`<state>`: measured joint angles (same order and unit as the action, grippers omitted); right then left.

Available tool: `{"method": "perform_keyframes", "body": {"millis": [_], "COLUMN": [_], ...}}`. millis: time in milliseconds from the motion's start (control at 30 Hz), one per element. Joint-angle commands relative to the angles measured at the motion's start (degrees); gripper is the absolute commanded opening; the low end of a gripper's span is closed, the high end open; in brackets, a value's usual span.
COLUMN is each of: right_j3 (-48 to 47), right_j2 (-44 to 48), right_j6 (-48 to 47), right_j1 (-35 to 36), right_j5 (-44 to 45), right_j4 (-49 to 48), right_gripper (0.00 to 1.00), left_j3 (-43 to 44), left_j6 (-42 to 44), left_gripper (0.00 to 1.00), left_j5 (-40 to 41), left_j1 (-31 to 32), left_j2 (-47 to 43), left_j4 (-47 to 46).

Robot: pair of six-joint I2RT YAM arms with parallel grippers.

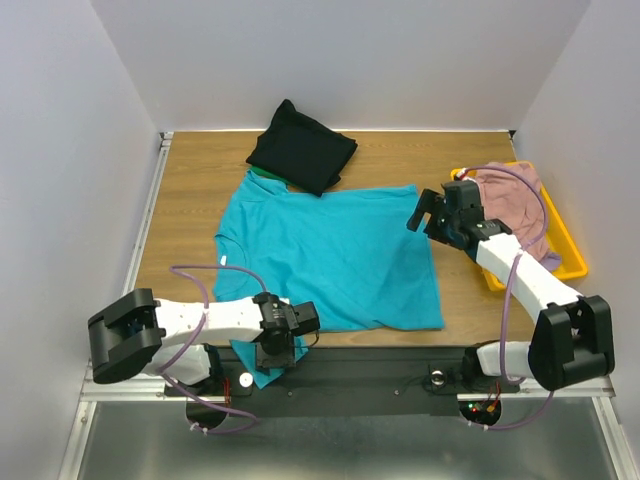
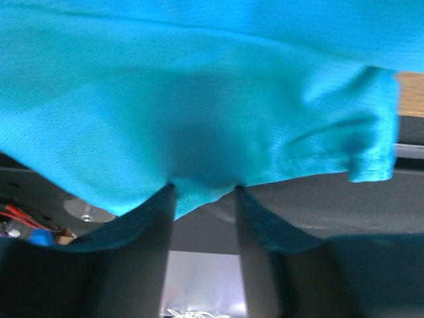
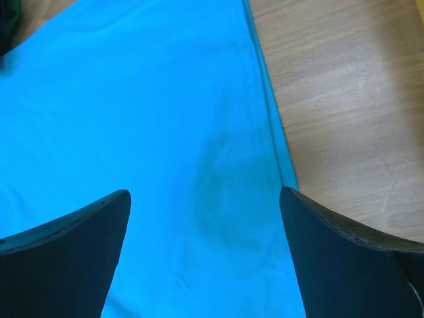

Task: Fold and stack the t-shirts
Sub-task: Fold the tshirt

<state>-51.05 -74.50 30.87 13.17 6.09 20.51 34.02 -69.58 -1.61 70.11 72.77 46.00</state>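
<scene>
Left end effector (image 2: 202, 195): tips hidden under teal fabric t-shirt (image 1: 330, 255); grip unclear to me.
Right end effector (image 3: 204, 192): wide open, empty.
Risk: weak pinch lets it slip off the desk (image 1: 190, 200) at the near edge.

Left arm (image 1: 200, 320) is laid out low along the near edge, shoulder block at far left, forearm running right, wrist bent so the left gripper (image 1: 277, 352) points down and back toward the base rail. Its fingers (image 2: 159, 218) are drawn in close and near parallel, with a fold of the teal t-shirt (image 2: 199, 99) between the tips, not yet pinched. Right arm (image 1: 525, 280) reaches up-left from its base, elbow low, forearm angled inward. Right gripper (image 1: 428, 215) is tilted down, jaws spread wide; both fingers (image 3: 73, 245) are clear of each other with nothing between them.
</scene>
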Motion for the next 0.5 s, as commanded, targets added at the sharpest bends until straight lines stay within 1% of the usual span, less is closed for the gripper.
{"method": "perform_keyframes", "body": {"millis": [0, 33, 67, 100, 133, 167, 200, 233, 300, 400, 433, 467], "right_j3": [0.86, 0.86, 1.73, 2.44, 3.05, 4.45, 5.33, 6.21, 8.59, 11.3, 12.1, 12.72], "right_j2": [3.91, 4.53, 5.32, 6.2, 8.47, 9.8, 10.94, 14.0, 16.57, 19.99, 20.01, 22.44], "right_j6": [1.56, 1.99, 2.78, 3.22, 3.75, 5.06, 5.77, 6.39, 7.71, 10.52, 10.52, 12.09], "right_j1": [-0.25, -0.25, -0.25, -0.25, -0.25, -0.25, -0.25, -0.25, -0.16, 0.01, 0.01, 0.1], "right_j5": [2.0, 1.82, 1.74, 1.56, 1.47, 1.3, 1.03, 0.34, -0.64, 0.07, -0.11, -0.37], "right_j4": [-0.47, -0.3, 0.14, 0.49, 1.62, 2.33, 3.21, 4.17, 8.12, 18.91, 18.95, 21.91], "right_gripper": [1.0, 1.0, 1.0, 1.0, 1.0, 1.0, 1.0, 1.0, 1.0, 1.0, 1.0, 1.0], "left_j3": [0.87, 1.05, 1.22, 1.4, 1.57, 1.66, 1.84, 1.84, 1.93, 1.75, 1.75, 1.75], "left_j6": [-0.47, -0.55, -0.64, -0.64, -0.82, -0.73, -0.64, -0.99, -1.08, -2.31, -2.75, -3.36], "left_gripper": [0.42, 0.35, 0.3, 0.22, 0.17, 0.15, 0.05, 0.0, 0.0, 0.0, 0.0, 0.0], "left_j5": [1.17, 1.17, 1.17, 1.17, 1.17, 2.65, 2.84, 3.01, 3.01, 3.8, 4.15, 4.42], "left_j1": [1.96, 2.31, 2.58, 2.93, 3.37, 3.63, 3.72, 3.9, 3.99, 3.99, 3.99, 3.99], "left_j2": [2.46, 2.9, 3.77, 4.13, 4.65, 5.27, 5.54, 5.62, 5.28, 3.43, 2.82, 1.68], "left_j4": [2.52, 2.6, 2.69, 2.78, 2.96, 3.04, 2.96, 3.13, 3.22, 3.22, 3.13, 3.13]}}
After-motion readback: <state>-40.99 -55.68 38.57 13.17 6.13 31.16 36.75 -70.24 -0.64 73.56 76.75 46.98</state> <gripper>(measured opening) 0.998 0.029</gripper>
